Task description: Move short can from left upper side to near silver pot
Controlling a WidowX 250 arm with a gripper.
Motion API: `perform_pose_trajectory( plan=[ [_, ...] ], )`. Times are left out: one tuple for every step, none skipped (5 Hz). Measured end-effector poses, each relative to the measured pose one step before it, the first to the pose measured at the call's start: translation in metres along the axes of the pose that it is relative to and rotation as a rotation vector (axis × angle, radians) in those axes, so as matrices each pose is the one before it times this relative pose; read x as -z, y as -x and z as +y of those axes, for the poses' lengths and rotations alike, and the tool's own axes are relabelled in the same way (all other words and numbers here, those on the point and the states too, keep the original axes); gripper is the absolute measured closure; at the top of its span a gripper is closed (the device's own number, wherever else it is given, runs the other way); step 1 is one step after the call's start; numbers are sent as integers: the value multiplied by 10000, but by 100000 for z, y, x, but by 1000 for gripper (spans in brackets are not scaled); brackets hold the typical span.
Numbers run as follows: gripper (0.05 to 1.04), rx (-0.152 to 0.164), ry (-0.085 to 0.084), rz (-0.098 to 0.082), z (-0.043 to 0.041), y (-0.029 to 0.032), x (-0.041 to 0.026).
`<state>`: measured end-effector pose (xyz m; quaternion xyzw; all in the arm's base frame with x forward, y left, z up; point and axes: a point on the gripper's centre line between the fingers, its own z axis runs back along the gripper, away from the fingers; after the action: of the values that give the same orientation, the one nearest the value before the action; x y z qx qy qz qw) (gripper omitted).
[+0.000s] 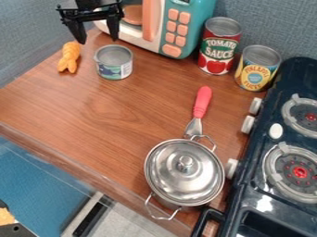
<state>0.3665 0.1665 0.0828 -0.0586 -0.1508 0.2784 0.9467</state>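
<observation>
Near the far left corner of the surface (55, 99), an orange toy (69, 57) lay just beside the short can, close enough that a wide grasp might have nudged it. The pincer (98, 40) hung over that corner with its two fingers spread and nothing between them, presumably held high so as to come down over the can without tipping it. The short can (114, 61) stood upright below and a little to the right, its metal end facing up — ready to be gripped by its sides

The microwave (180, 28) was set along the back edge, its front turned toward the work, which probably made the far side of the can the tighter one to reach. The silver pot (184, 171) sat well apart from the can, near the front right corner, lid on; room to its left seemed the natural spot for setting the can down. A red-handled spatula (202, 102) pointed from the pot toward the back edge — an approach from that side could have caught its handle. A tomato can (219, 46) and a yellow can (257, 69) stood upright at the back, seemingly kept out of the route, beside the stove (252, 159) along the right edge
</observation>
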Motion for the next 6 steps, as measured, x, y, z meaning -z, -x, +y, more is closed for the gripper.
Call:
perform_pose_trajectory(
  plan=[
    [83, -87, -22, 376, 261, 524, 1306],
    [83, -39, 64, 122, -114, -249, 185],
    [83, -718, 205, -323, 456, -1386, 129],
    [83, -104, -15, -53, 167, -1671, 136],
    [83, 5, -269, -122, -298, -846, 385],
    [83, 114, -235, 134, -897, -178, 1260]
  ],
)
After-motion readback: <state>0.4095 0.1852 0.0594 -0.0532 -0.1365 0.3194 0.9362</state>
